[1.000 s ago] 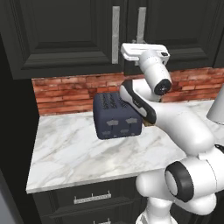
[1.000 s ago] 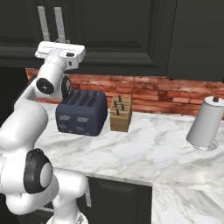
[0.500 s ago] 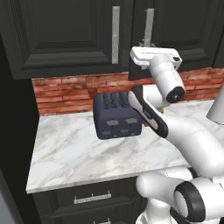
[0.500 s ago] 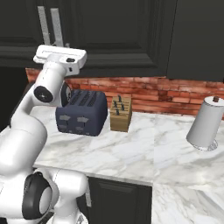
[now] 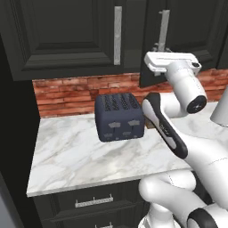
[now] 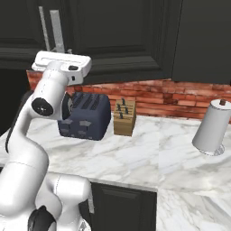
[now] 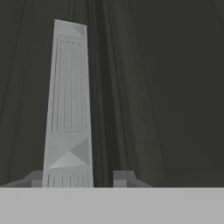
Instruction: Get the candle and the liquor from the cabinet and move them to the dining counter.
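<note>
The arm reaches up to the cabinet's silver handle.

The gripper (image 5: 163,48) sits at the lower end of the right-hand bar handle (image 5: 163,26) of the dark cabinet (image 5: 67,35); in the hand view the handle (image 7: 68,105) rises just beside one fingertip (image 7: 124,176), but whether the jaws are released or clenched cannot be told. The cabinet's doors hide its inside. Below, a dark toaster (image 5: 119,116), knife block (image 6: 124,117) and paper towel roll (image 6: 212,128) stand on the marble table (image 5: 75,156).

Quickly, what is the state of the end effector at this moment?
End effector: open, fingertips apart at the cabinet door handle, not gripping anything.
</note>
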